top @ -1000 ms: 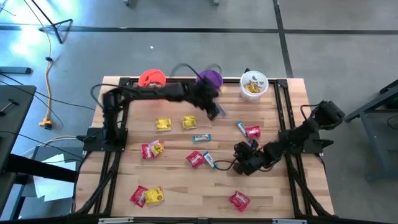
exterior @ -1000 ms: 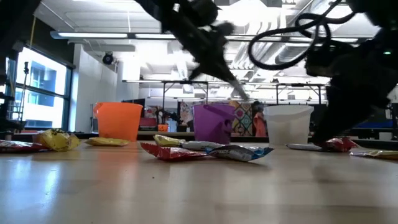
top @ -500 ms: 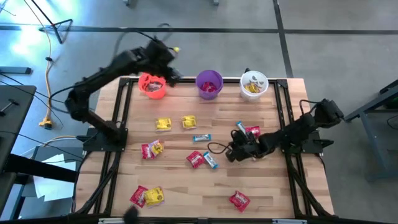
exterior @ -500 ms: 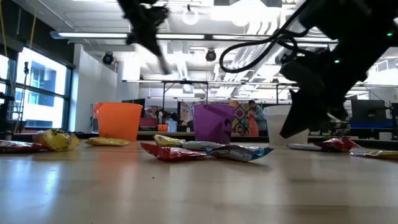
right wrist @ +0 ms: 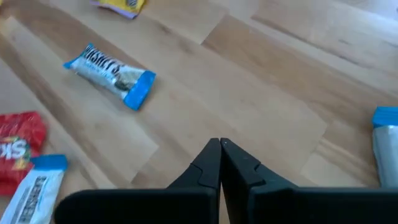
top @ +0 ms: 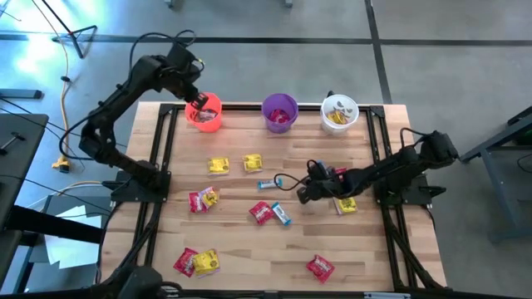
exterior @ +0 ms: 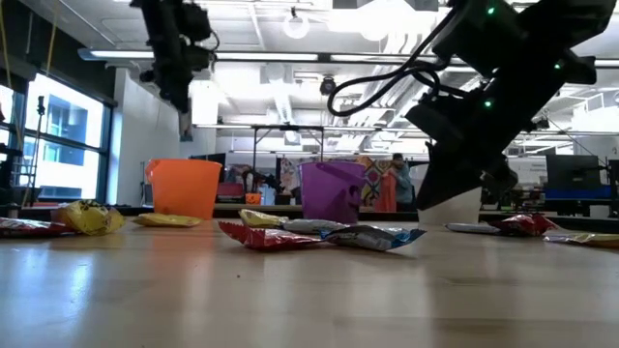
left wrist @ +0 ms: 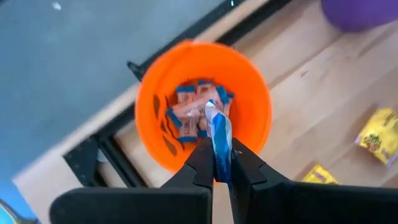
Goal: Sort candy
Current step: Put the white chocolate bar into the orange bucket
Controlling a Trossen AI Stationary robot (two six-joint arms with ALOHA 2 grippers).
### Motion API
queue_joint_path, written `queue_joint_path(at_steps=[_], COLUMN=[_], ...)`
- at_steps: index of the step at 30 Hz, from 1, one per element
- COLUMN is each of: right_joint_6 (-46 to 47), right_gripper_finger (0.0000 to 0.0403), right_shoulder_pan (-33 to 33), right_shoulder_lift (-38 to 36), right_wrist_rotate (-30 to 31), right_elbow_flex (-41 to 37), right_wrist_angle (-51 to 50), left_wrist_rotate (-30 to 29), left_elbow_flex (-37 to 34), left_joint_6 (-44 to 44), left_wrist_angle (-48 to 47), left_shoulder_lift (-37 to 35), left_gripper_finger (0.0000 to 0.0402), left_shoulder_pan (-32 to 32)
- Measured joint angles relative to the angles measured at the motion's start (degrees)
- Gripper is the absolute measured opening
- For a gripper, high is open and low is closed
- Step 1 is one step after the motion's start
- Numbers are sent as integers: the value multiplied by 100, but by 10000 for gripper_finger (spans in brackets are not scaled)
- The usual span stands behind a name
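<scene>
My left gripper hangs over the orange cup at the table's far left corner, shut on a slim blue-and-white bar. More such bars lie inside the cup. My right gripper is shut and empty, low over the table's middle right. Just ahead of it, toward the table's left, lies a blue-and-white bar, which the high view also shows. Red, yellow and blue packets lie flat and scattered on the wood. My left gripper pinches the bar between its two fingers at the bar's upper end, coming from above and pointing down. The bar sticks out past the fingertips toward the cup's mouth. It is lifted clear of the cup.
A purple cup and a white cup stand along the far edge. A red packet and a blue bar lie near my right gripper. A yellow packet lies beside the right arm. More packets lie at the near edge.
My left gripper has swung fast from the table's middle, near the purple cup, toward the far left, and now stands over the orange cup. My right gripper has moved toward the table's left and far side, uncovering a yellow packet behind it.
</scene>
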Motion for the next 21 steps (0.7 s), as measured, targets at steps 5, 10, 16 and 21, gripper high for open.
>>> queue_joint_path(at_steps=[5, 10, 16, 21], right_joint_6=[-1, -279, -1147, -1826], right_gripper_finger=[0, 0, 0, 0], right_shoulder_pan=[-138, -285, -521, -721], right_shoulder_lift=[0, 0, -2, -2], right_wrist_rotate=[-2, -136, -831, -1085], right_elbow_flex=[0, 0, 0, 0], right_wrist_angle=[1, 21, 77, 114], left_wrist_rotate=[303, 280, 67, -172], left_elbow_flex=[-706, -1215, -1310, -1302], left_joint_6=[3, -172, -328, -392], left_wrist_angle=[376, 1257, 1257, 1344], left_shoulder_lift=[120, 366, 987, 1098], left_gripper_finger=[1, 2, 5, 37], left_shoulder_pan=[140, 189, 258, 172])
